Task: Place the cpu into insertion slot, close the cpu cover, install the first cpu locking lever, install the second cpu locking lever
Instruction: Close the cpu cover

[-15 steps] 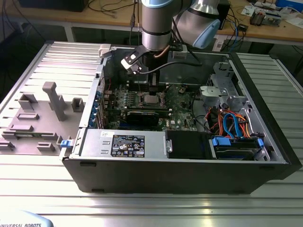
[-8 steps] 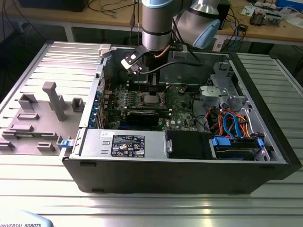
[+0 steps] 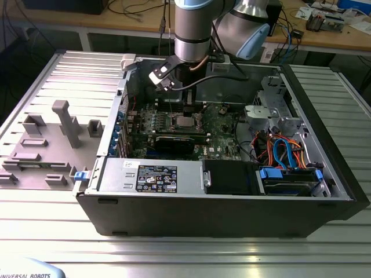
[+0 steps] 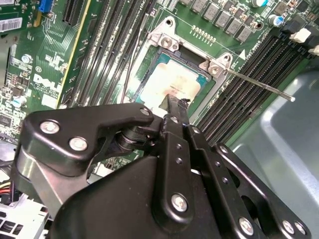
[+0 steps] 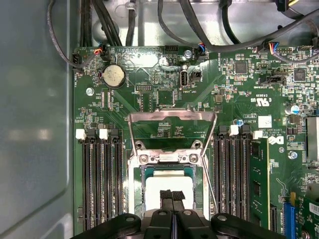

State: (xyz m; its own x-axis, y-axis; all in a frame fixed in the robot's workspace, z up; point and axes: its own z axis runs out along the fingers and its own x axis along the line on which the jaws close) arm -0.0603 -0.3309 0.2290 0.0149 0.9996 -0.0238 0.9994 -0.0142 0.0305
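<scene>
Exterior view: computer case lies open on its side on a slatted metal table. The arm drops straight down from above into the case, wrist vertical, over the green motherboard. A black graphics card sits on the board's near side. Blue and orange cables are bundled toward the exterior view's right. Grey plastic fixtures stand on the table at the exterior view's left, close beside the case. Finger detail cannot be made out here.

First wrist view: the gripper has its two black fingertips pressed together, with no gap and nothing visible between them. The tips sit over the near edge of the cpu; contact cannot be judged. The cpu lies flat in the insertion slot. The cpu cover is flipped open beyond the slot, with green board showing through its window. A round coin battery sits farther back. Memory slots flank the socket on both sides.

Second wrist view: a side-on look past the gripper's black linkage. The closed tip is just over the chip's silvery top. A thin metal rod juts from the slot's corner across the memory slots, free at its end.
</scene>
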